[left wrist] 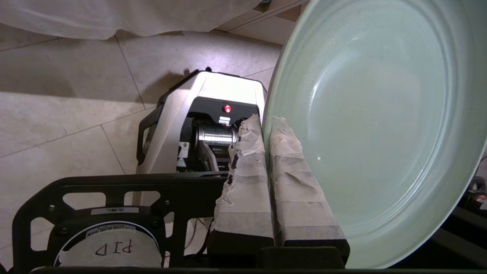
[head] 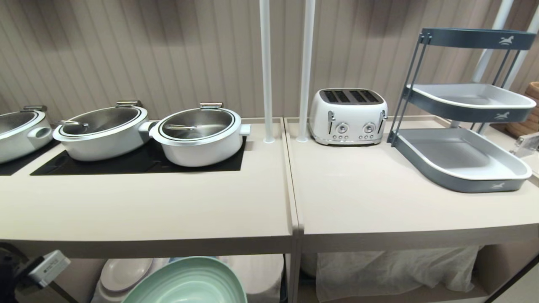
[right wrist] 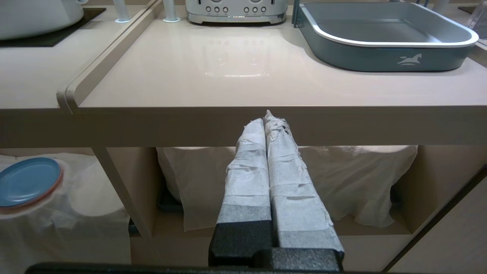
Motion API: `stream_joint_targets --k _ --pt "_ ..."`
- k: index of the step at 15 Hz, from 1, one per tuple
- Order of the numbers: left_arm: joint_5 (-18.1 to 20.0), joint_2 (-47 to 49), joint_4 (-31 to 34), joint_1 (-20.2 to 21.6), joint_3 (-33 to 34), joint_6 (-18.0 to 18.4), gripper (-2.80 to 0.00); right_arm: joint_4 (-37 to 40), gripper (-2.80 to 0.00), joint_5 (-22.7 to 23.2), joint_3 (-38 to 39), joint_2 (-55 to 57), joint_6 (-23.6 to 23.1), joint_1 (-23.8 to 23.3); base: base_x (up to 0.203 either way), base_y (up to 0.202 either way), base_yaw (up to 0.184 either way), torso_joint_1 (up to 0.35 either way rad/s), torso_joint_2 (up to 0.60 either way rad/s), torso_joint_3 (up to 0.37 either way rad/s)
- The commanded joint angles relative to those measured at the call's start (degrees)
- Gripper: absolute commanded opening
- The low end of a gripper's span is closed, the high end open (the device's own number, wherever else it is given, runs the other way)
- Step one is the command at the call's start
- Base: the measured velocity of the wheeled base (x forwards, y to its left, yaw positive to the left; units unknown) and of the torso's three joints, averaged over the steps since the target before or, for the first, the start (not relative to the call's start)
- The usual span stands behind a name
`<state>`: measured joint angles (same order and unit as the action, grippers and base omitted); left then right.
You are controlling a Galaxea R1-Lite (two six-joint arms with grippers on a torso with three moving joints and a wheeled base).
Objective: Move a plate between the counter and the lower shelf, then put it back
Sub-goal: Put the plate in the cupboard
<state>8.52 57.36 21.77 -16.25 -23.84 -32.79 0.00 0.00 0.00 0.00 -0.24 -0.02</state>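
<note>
The mint-green plate (head: 189, 282) hangs tilted on edge in front of the counter (head: 168, 210) and below its front edge. My left gripper (left wrist: 264, 121) is shut on the rim of the plate (left wrist: 373, 114), one taped finger on each face. Only part of that arm (head: 42, 265) shows in the head view, at the bottom left. My right gripper (right wrist: 266, 118) is shut and empty, held level before the counter edge (right wrist: 247, 121), facing the lower shelf (right wrist: 430, 179) with its white cloth (right wrist: 361, 182).
Lidded pots (head: 198, 134) (head: 101, 130) sit on the black cooktop. A white toaster (head: 347, 115), two white poles (head: 266, 71) and a grey tiered tray rack (head: 463, 155) stand on the counter. Under it lie a white plate (head: 126, 271) and a blue plate (right wrist: 28, 180).
</note>
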Motion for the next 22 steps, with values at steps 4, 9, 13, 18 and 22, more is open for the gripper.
stream_joint_targets --k 4,9,13,18,22 --pt "-0.26 -1.19 0.29 -0.01 0.47 -0.17 -2.8 0.0 -2.8 0.0 0.0 0.0 -0.02 0.02 0.0 0.0 0.0 0.0 0.0 0.0" --pt "-0.34 -1.19 0.38 -0.36 0.47 -0.17 -2.8 0.0 -2.8 0.0 0.0 0.0 -0.02 0.02 0.0 0.0 0.0 0.0 0.0 0.0" --pt "-0.34 -1.19 0.38 -0.36 0.64 -0.17 -2.8 0.09 -2.8 0.0 0.0 0.0 -0.02 0.02 0.0 0.0 0.0 -0.006 0.0 0.006" --pt "0.01 -1.02 0.38 -0.36 0.73 -0.17 -2.8 0.09 -2.8 0.0 0.0 0.08 0.08 0.02 0.0 0.0 0.0 -0.134 0.3 0.145" --pt "0.1 -0.93 0.38 -0.36 0.73 -0.17 -2.8 0.09 -2.8 0.0 0.0 0.09 0.33 0.02 0.0 0.0 0.0 -0.145 0.31 0.159"
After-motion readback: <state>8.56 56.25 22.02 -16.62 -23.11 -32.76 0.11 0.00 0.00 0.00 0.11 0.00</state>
